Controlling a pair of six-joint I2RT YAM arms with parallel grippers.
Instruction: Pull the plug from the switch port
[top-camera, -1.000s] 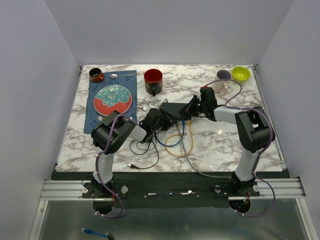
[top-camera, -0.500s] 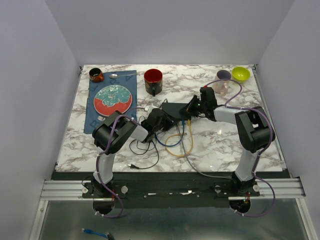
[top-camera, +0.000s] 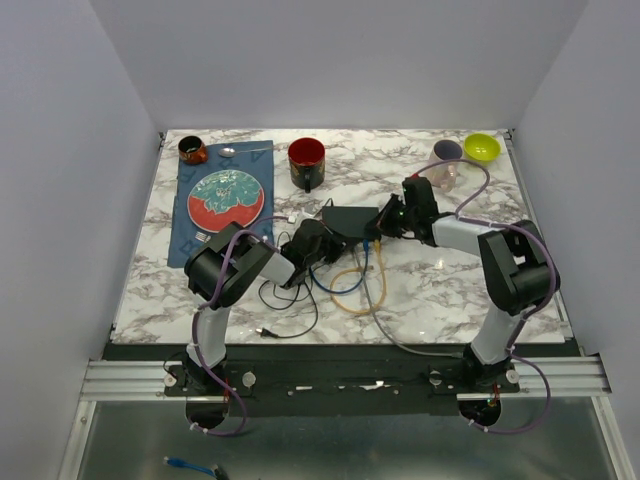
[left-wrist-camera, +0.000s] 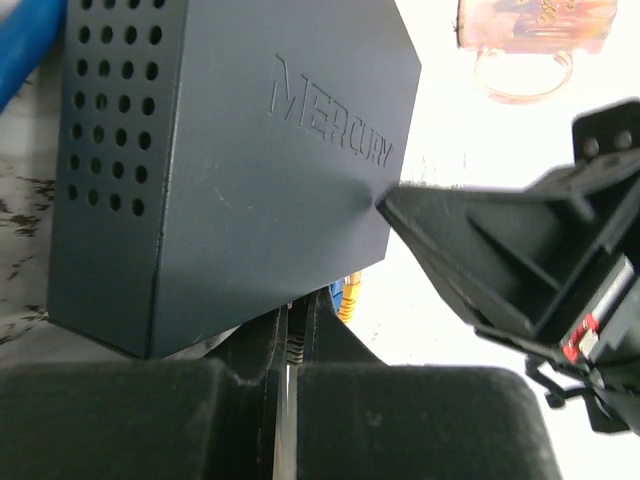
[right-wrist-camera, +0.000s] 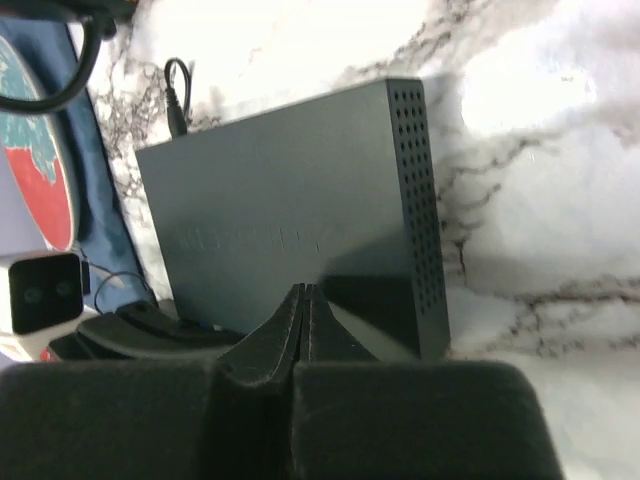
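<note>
The switch (top-camera: 352, 218) lies in the middle of the bench (top-camera: 440, 290). Its long axis runs roughly 9 to 3 o'clock, and its port face is turned toward 6 or 7 o'clock, where the cables spill out.

The left fingers (left-wrist-camera: 200, 410) sit right at that face, with the switch at about 1 o'clock from them, so the left arm is the one placed to pull. They are drawn together. From the wrist view, what looks like the plug (left-wrist-camera: 294, 347) is pinched in the thin slit between the tips, though that spot is dark. A yellow plug (left-wrist-camera: 349, 293) sits just beside it, untouched.

The right fingers (right-wrist-camera: 400, 420) are closed on nothing. Their tips are set against the switch's top panel from 3 o'clock, probably to brace it. A clean pull would run back toward 7 o'clock.
</note>
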